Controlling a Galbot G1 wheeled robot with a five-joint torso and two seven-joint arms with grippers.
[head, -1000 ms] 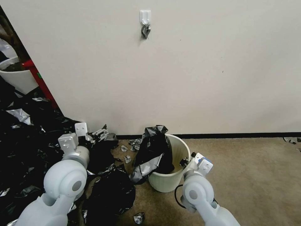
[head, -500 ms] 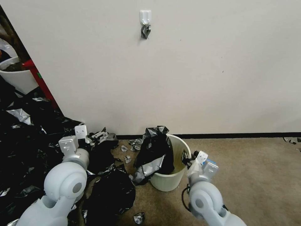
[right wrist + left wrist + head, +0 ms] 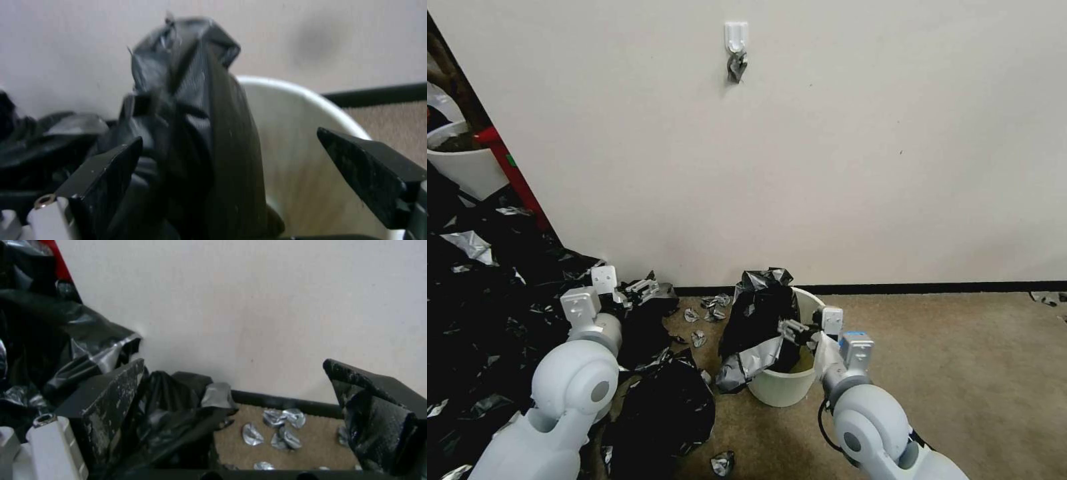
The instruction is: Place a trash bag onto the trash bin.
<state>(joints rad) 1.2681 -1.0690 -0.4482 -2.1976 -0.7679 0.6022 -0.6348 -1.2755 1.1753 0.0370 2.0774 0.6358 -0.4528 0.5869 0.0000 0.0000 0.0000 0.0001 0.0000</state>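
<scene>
Trash bin (image 3: 784, 387): lower centre of the head view, upright on the carpet by the wall; cream inner wall also in the right wrist view (image 3: 289, 133).
Trash bag (image 3: 758, 320): draped over the bin's left rim, knotted top standing above it, silvery fold hanging outside; slightly further right than half a second ago.
Right gripper (image 3: 790, 329): now over the bin's mouth at the bag's right side, moved leftward from the bin's right rim; jaws spread wide, the bag (image 3: 200, 133) between them but not pinched.
Left gripper (image 3: 644, 288): left of centre, above the heap of black sheeting (image 3: 487, 293); barely shifted; jaws apart, a fold of black plastic (image 3: 178, 413) against one finger.
Silver scraps (image 3: 707, 313): on the carpet between heap and bin, unmoved.
Wall hook (image 3: 736, 37): upper centre, a dark scrap hanging from it.
</scene>
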